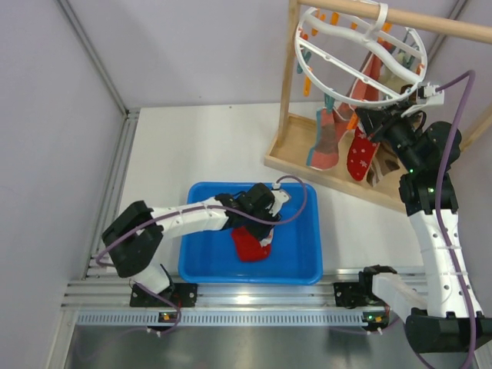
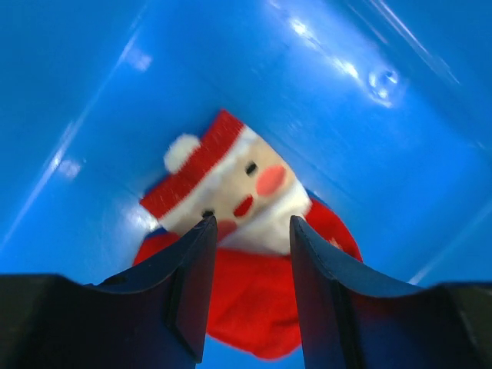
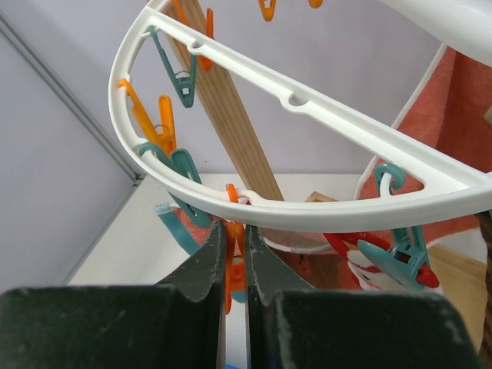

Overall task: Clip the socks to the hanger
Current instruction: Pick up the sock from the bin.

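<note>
A red sock with a Santa face [image 2: 246, 188] lies in the blue bin [image 1: 192, 269]; it also shows in the top view [image 1: 250, 247]. My left gripper [image 2: 251, 227] is open just above it, one finger on each side of the face, and sits low in the bin [image 1: 259, 229]. The white round hanger [image 1: 338, 46] hangs from the wooden stand's bar. My right gripper [image 3: 234, 231] is shut on an orange clothespin [image 3: 235, 265] under the hanger's ring [image 3: 346, 207]; it also shows in the top view [image 1: 370, 123]. A red dotted sock [image 1: 359, 156] hangs clipped beside it.
The wooden frame stand [image 1: 296, 157] stands at the back right on its base. A salmon-pink sock with teal trim [image 1: 327, 142] hangs from the ring. Teal pins [image 3: 183, 165] and orange pins [image 3: 161, 123] line the rim. Grey walls bound the left and back.
</note>
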